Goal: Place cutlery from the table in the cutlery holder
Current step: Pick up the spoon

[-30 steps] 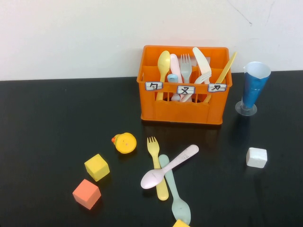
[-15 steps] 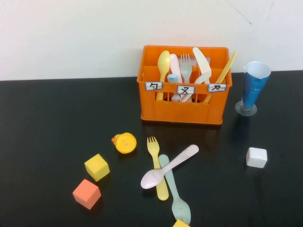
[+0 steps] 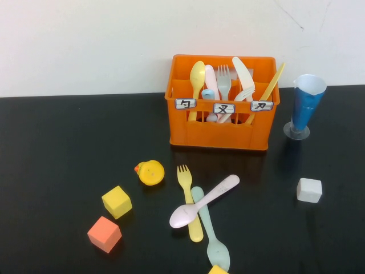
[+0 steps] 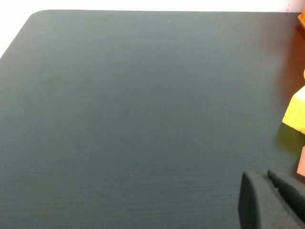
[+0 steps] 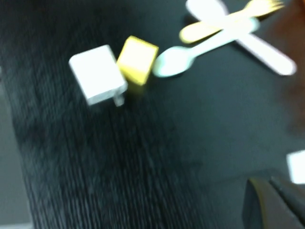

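The orange cutlery holder stands at the back of the black table with several utensils upright in it. In front of it a pale pink spoon lies across a yellow fork and a mint-green spoon. The right wrist view also shows the pink spoon, the fork and the mint spoon. Neither arm shows in the high view. My left gripper is shut and empty above bare table on the left. My right gripper is shut and empty, well away from the cutlery.
A yellow duck, a yellow cube and a coral cube lie left of the cutlery. A white cube and a blue cone cup are on the right. Another yellow cube and white cube sit by the mint spoon's bowl.
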Motion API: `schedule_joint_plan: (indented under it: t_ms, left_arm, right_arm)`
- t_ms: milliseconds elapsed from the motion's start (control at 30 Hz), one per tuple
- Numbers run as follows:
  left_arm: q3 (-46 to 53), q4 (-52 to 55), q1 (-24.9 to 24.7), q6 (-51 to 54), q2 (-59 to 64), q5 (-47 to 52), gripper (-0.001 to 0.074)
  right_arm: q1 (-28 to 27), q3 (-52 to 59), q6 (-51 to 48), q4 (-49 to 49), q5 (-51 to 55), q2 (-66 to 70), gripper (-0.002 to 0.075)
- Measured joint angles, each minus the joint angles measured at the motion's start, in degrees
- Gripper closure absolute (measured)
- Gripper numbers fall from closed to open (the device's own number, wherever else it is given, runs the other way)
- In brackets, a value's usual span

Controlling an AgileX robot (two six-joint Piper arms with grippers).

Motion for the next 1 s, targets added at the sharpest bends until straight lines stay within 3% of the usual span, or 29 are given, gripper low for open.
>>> schedule_joint_plan:
  t_ms: [300, 400, 567, 633, 1000]
  left_arm:
    - [0.0, 0.0, 0.0, 0.0, 0.0, 0.0, 0.0736]
    - [0.0, 0.0, 0.0, 0.0, 0.0, 0.0, 0.0736]
    - [0.0, 0.0, 0.0, 0.0, 0.0, 0.0, 0.0736]
    - [0.0, 0.0, 0.0, 0.0, 0.0, 0.0, 0.0736]
    - [0.0, -0.1, 0.0, -0.1, 0.0, 0.0, 0.0736]
  right_arm:
    - [17.5, -12.6, -1.3, -16.2, 1.8, 21.0, 0.0699]
    - [22.0, -17.2, -1.3, -19.4, 1.8, 26.7, 0.061]
    - [28.6, -23.8, -2.2, -22.9, 1.8, 36.3, 0.04]
    - [30.5, -26.1, -3.6, -24.3, 1.7, 39.5, 0.0367]
    - [34.4, -39.5, -6.5, -26.4, 1.5, 54.8, 0.0392]
